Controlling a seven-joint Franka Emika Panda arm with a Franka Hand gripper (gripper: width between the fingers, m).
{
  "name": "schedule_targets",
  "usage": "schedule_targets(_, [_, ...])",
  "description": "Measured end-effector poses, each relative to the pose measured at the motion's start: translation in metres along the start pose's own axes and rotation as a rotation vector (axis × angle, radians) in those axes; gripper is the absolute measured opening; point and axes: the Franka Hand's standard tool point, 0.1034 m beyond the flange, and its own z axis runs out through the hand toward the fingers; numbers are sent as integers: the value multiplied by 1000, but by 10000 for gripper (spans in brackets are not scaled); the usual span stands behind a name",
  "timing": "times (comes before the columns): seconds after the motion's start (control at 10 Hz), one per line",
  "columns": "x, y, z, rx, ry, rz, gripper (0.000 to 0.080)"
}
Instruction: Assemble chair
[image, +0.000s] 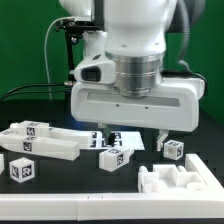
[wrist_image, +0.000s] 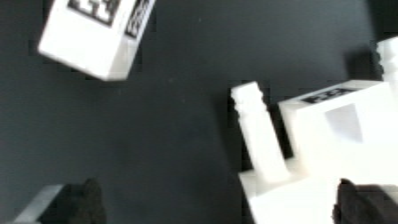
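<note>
my gripper (image: 131, 137) hangs wide open, empty; lowering now, one finger (wrist_image: 366, 203) could hit the off-centre chair part (wrist_image: 306, 140), shoving it.

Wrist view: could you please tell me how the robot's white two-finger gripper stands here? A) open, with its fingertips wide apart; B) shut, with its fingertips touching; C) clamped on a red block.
A: the black two-finger gripper has its fingertips far apart, with the dark table and a chunky white plastic chair part showing between them.
</note>
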Motion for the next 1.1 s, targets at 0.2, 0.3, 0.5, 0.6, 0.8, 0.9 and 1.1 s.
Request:
schedule_targets(0.2, [-7, 16, 1, 44, -114, 29, 648])
schedule_targets(0.3, [-11, 17, 2, 35, -205, 29, 648])
schedule_targets(0.5, [-9, 17, 5, 26, -305, 14, 648])
schedule_targets(0.6, [-15, 19, 7, 42, -397, 33, 648])
schedule_targets(0.8, [-2, 35, 20, 149, -514, 157, 648])
schedule_targets(0.9, [-3, 37, 20, 151, -518, 162, 648])
schedule_targets(1.1, [-4, 33, 21, 148, -520, 157, 648])
